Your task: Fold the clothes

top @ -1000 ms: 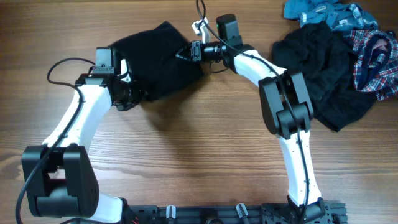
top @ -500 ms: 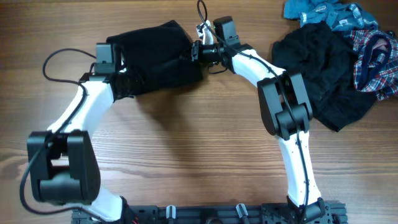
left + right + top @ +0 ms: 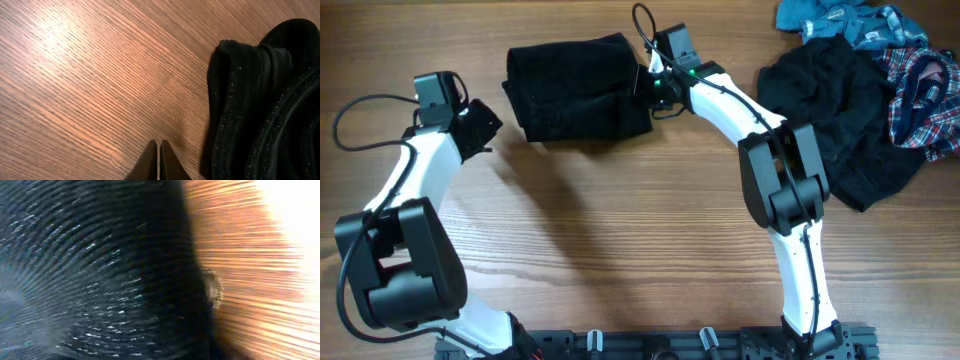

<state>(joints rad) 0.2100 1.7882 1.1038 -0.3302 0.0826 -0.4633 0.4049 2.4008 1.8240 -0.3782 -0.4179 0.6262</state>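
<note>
While the black garment (image 3: 578, 88) lies folded into a compact block at the far middle of the worktop (image 3: 620, 220), the left jaws are held closed, tip against tip, just over bare wood and apart from the garment's left edge. The right jaws are placed at the garment's right edge. Only dark ribbed cloth and a strip of wood are seen in the right wrist view, so whether they are open or closed cannot be told. Other clothes are heaped at the far right: a black one (image 3: 840, 120), a teal-blue one (image 3: 835, 20) and a plaid one (image 3: 920, 90).
</note>
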